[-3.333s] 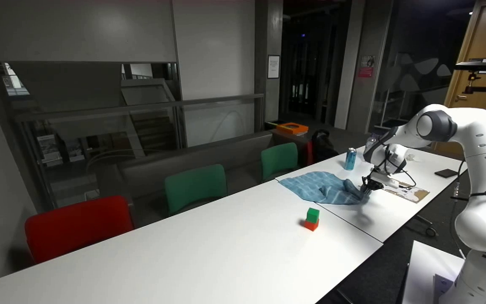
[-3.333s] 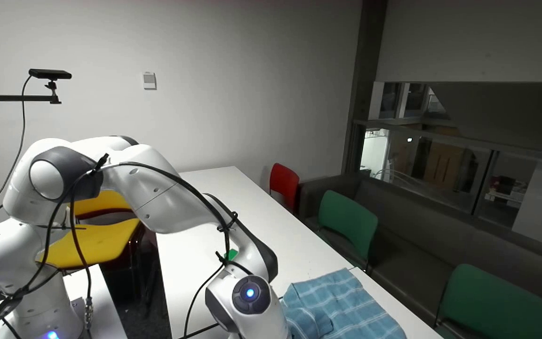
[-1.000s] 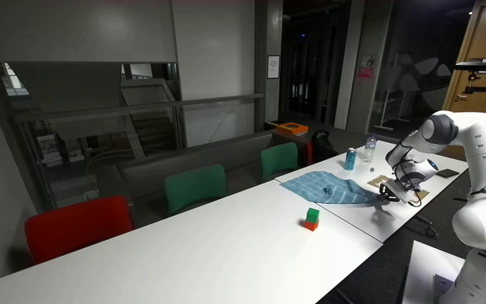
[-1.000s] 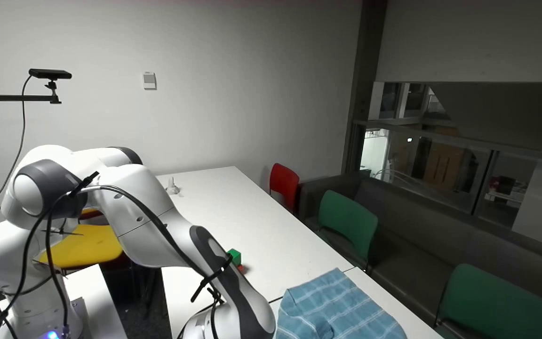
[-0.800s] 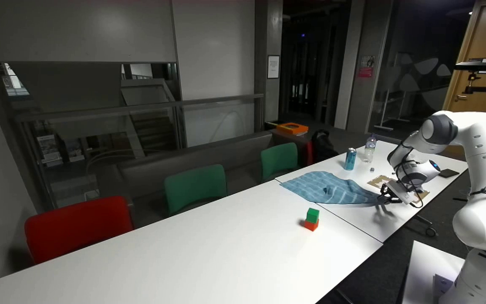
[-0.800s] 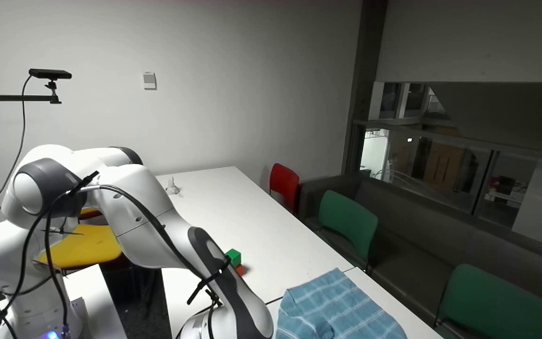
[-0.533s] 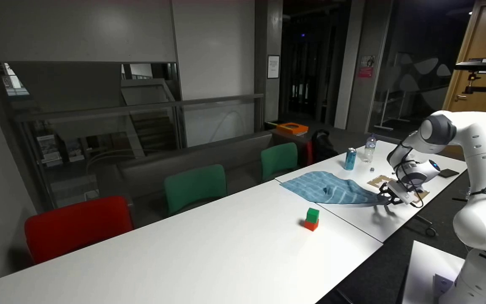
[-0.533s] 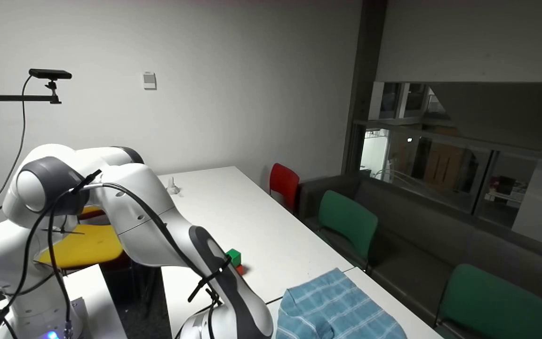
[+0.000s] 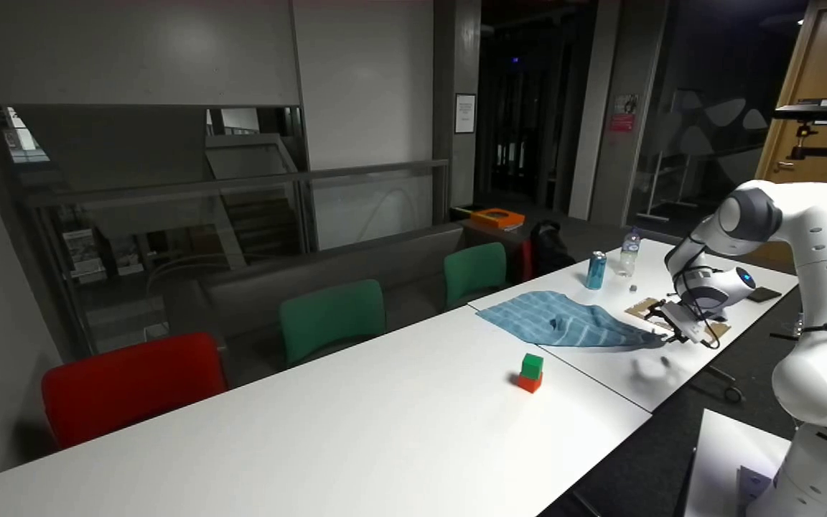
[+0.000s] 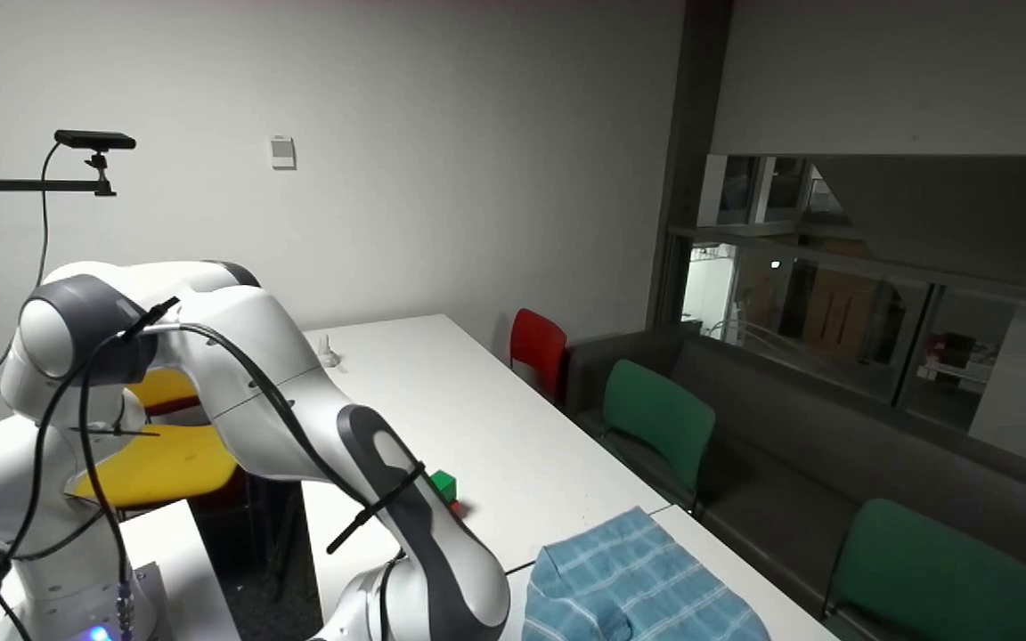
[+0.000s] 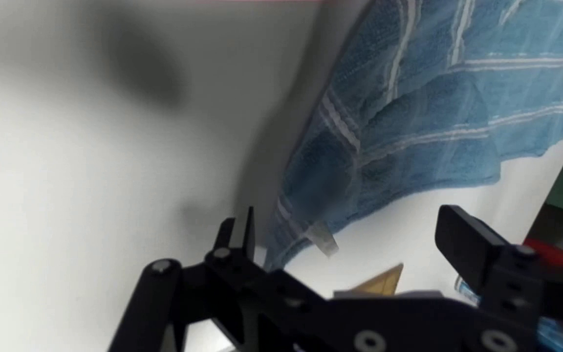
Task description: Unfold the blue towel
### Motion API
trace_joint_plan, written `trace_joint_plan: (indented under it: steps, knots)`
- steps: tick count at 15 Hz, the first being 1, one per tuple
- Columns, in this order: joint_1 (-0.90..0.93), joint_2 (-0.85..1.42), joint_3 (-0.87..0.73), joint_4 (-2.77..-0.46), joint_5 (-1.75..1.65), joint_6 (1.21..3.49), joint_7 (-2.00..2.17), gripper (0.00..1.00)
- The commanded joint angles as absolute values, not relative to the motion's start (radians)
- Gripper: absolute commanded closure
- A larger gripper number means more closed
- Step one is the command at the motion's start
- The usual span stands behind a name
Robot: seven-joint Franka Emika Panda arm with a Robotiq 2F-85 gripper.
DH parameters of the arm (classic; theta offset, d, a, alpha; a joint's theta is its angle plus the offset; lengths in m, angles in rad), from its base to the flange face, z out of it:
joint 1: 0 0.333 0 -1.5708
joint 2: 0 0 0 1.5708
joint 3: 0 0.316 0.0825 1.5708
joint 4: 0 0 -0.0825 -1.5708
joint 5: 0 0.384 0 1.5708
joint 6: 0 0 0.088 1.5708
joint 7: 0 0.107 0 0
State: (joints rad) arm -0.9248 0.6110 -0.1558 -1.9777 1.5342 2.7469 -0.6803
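In an exterior view: see towel [image 9: 582, 329] right of frame center, spread broadly over table [image 9: 611, 366], tapering to a narrow corner just by gripper [image 9: 661, 323]. Note bunched spot mid-cloth, so not flat. Note also block [image 9: 531, 373], below and left of towel, apart from it.

In an exterior view: find towel at bottom, right of center, cut off by frame edge. Looks smooth across most of visible part, rumpled toward lower left. Can't judge gripper here — out of frame.

In wrist view: find towel across upper right, running down to a point at lower center. Can see fingers [image 11: 462, 234] spread wide apart, gripping nothing; can't tell whether touching the corner. Shows overlapped layer with stepped lower edge, probably doubled.

Would call it over halfway. Count as done: broad part, laid out, plus extended corner. Count as left: doubled layer, bunched spot, maybe narrow corner to fan out.
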Motion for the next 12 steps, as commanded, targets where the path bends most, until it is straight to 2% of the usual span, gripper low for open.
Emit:
trace_joint_plan:
  steps: [1,6,12]
  knots:
    - [-0.937,0.463,-0.147,-2.087,1.714,2.792,-0.915,0.0]
    - [-0.902,0.383,-0.175,-2.195,1.469,2.784,-0.897,0.0]
    - [-0.84,0.389,-0.215,-2.257,1.12,2.867,-0.815,0.0]
